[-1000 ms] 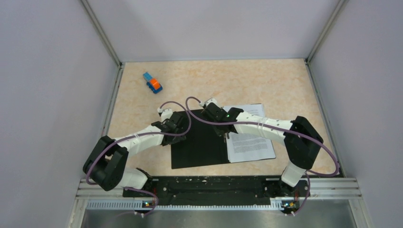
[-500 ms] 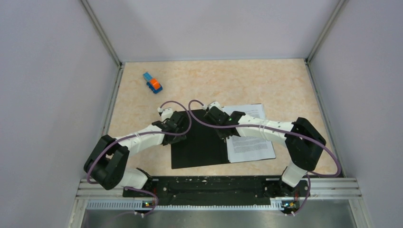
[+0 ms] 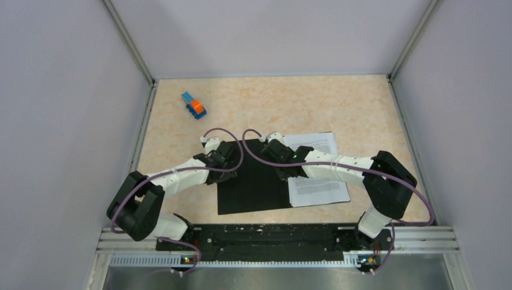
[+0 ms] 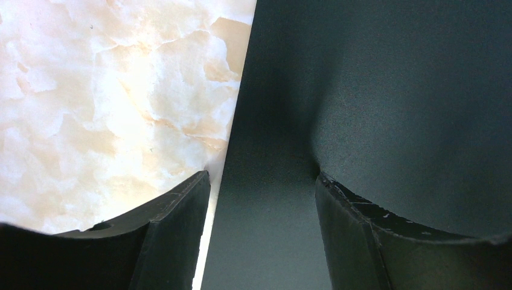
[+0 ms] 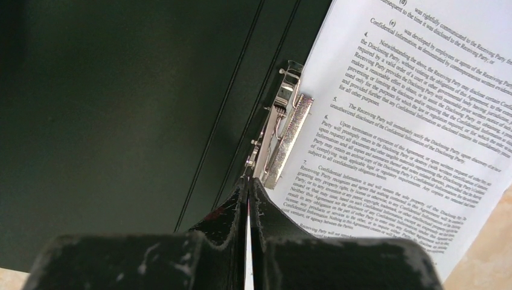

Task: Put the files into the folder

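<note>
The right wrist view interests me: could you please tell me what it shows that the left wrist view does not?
Only the right wrist view shows the metal spine clip, the printed files lying beside it, and the right gripper, shut, with its tips at the clip's near end. Only the left wrist view shows the left gripper, open, astride the outer edge of the folder. Both show the folder's black inside and some of the marbled table.

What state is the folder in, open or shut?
Open: the folder lies spread flat, black inside facing up, metal clip exposed.
</note>
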Motion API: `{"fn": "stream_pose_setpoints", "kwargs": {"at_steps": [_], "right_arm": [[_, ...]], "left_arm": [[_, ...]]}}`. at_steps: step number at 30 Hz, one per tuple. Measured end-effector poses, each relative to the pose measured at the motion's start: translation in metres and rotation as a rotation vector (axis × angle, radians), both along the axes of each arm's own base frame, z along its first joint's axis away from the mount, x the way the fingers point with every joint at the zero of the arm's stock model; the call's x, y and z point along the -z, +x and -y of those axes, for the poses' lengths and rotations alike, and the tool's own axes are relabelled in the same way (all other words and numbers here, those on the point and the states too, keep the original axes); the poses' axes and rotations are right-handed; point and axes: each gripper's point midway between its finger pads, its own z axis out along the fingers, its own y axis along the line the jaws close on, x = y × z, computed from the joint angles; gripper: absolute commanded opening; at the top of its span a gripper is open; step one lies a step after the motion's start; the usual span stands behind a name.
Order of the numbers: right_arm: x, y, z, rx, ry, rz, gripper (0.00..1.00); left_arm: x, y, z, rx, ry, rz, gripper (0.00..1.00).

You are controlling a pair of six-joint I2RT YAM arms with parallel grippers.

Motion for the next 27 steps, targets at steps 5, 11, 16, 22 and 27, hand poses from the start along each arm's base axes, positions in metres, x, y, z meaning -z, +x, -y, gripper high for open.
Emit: {"fn": "stream_pose_setpoints", "kwargs": {"at_steps": [5, 11, 16, 22, 27], "right_arm": [[0.007, -0.002, 0.001, 0.008, 0.014, -0.002, 0.0], [0.014, -0.004, 0.002, 0.017, 0.022, -0.005, 0.0], [0.018, -0.005, 0.003, 0.027, 0.029, -0.005, 0.0], [0.022, -0.006, 0.004, 0.029, 0.035, -0.006, 0.0], [0.023, -0.005, 0.003, 0.034, 0.043, -0.006, 0.0]], "left_arm": [[0.0, 0.0, 0.0, 0.0, 0.0, 0.0, 0.69], [0.0, 0.0, 0.0, -0.001, 0.0, 0.0, 0.69], [0.0, 0.0, 0.0, -0.001, 0.0, 0.0, 0.69], [0.0, 0.0, 0.0, -0.003, -0.001, -0.001, 0.69], [0.0, 0.0, 0.0, -0.003, -0.001, -0.001, 0.69]]}}
